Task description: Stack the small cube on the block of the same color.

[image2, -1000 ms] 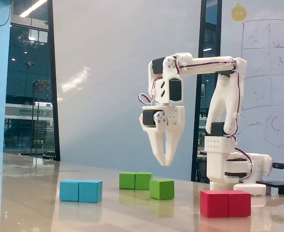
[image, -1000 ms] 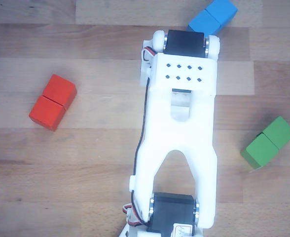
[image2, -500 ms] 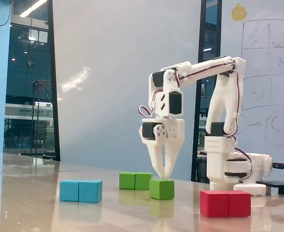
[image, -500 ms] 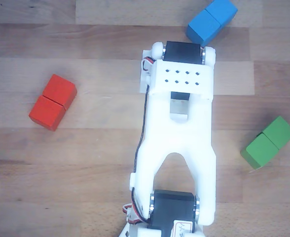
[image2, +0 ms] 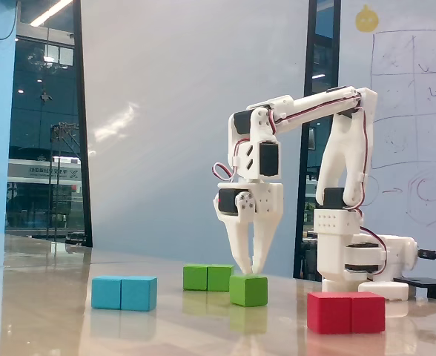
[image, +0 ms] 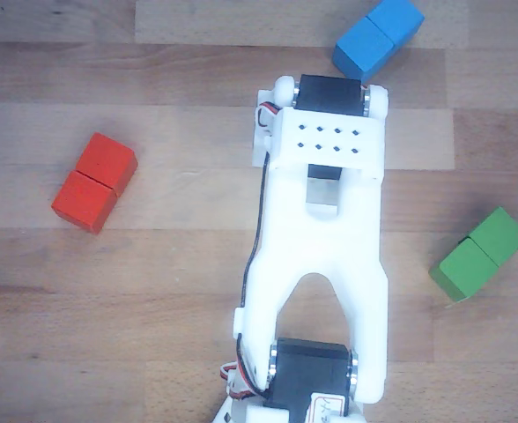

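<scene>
White arm [image2: 337, 148] has lowered over the past second, bringing the jaws [image2: 247, 267] from well above the worktop [image2: 70, 326] to just over the cube [image2: 248, 290], so a grasp seems imminent. Jaws slightly spread, tips at the cube's top, holding nothing. Green block [image2: 208, 277] lies just behind-left in the fixed view.

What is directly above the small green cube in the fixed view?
The gripper hangs over the small green cube, fingertips pointing down at its top face, slightly apart. Whether they touch it cannot be told. In the other view the arm covers the cube completely.
</scene>
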{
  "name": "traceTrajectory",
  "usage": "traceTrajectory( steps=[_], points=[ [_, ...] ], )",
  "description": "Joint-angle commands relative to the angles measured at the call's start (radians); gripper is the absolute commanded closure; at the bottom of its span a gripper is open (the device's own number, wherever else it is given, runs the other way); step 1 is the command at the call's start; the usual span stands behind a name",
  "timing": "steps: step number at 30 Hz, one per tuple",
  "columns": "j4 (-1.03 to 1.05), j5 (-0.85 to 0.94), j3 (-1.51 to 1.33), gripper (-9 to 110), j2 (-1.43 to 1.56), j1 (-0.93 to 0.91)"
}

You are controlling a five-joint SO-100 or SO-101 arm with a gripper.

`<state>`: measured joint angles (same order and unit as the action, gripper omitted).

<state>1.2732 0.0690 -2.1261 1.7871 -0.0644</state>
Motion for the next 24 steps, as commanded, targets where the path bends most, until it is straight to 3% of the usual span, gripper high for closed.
traceTrajectory(
  steps=[1,11,24],
  points=[
    [0.003,0.008,0.006,91,0.031,-0.067],
    [0.114,0.009,0.009,78,0.067,-0.141],
    [0.163,-0.003,0.126,77,0.061,-0.071]
  ],
)
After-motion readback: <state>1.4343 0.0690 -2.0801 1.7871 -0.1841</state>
